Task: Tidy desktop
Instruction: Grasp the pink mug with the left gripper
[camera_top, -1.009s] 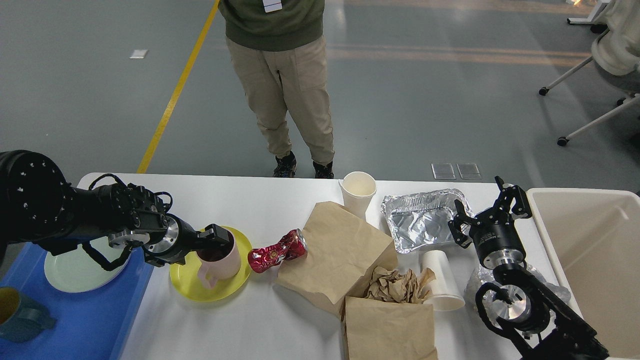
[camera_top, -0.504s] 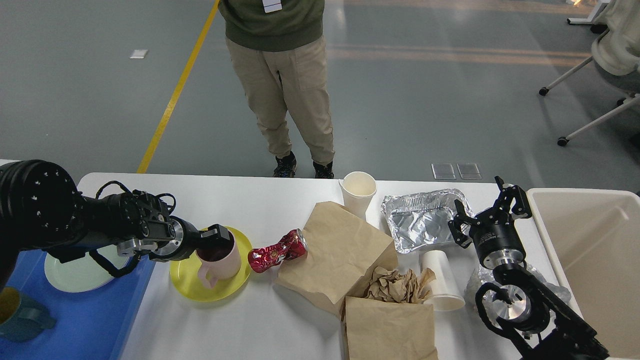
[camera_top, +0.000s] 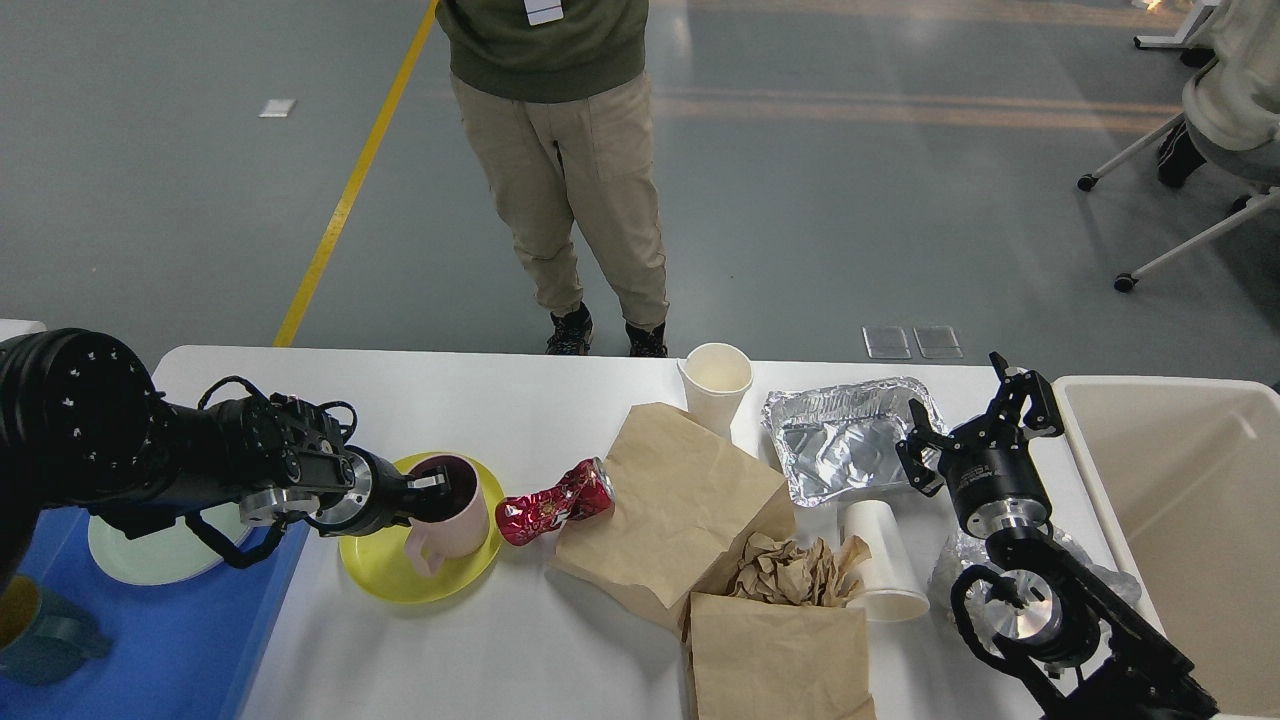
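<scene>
While the left gripper (camera_top: 432, 487) clamps the pink mug's (camera_top: 452, 512) rim on the yellow plate (camera_top: 385, 575), the right gripper (camera_top: 978, 415) gapes.

Left gripper (camera_top: 428, 487) reached into pink mug (camera_top: 452, 510) on yellow plate (camera_top: 385, 572) near table's (camera_top: 480, 640) left edge; right gripper (camera_top: 975, 418) hung open.

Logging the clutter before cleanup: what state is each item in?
Pink mug: upright on yellow plate, left tool at its rim.
Red can: crushed, on its side.
Foil tray: empty, crumpled.
Far paper cup: upright.
Near paper cup: on its side.
Right tool: open, empty.
</scene>
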